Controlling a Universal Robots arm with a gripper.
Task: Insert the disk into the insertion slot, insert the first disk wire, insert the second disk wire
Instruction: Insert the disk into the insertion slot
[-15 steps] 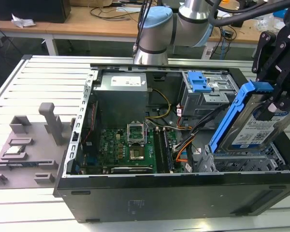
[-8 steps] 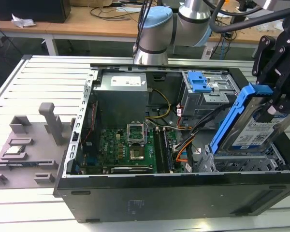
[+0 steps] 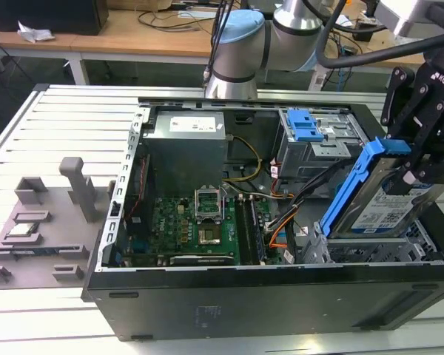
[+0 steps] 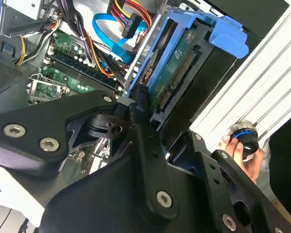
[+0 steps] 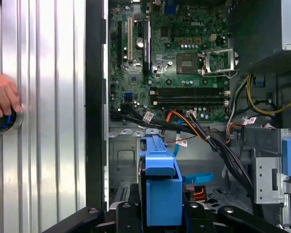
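disk [image 3: 388, 208], tilted and clamped in the closed gripper [image 3: 420, 159], hangs with its lower edge over the insertion slot [image 3: 370, 256].

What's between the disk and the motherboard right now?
In the exterior view, a loose bundle of black and orange cables lies between the tilted disk and the motherboard.

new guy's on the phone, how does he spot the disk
Find the open computer case; at its end on the exterior view's right the gripper holds the disk tilted. It's silver in a bright blue carrier, unlike the grey bay with a blue latch.
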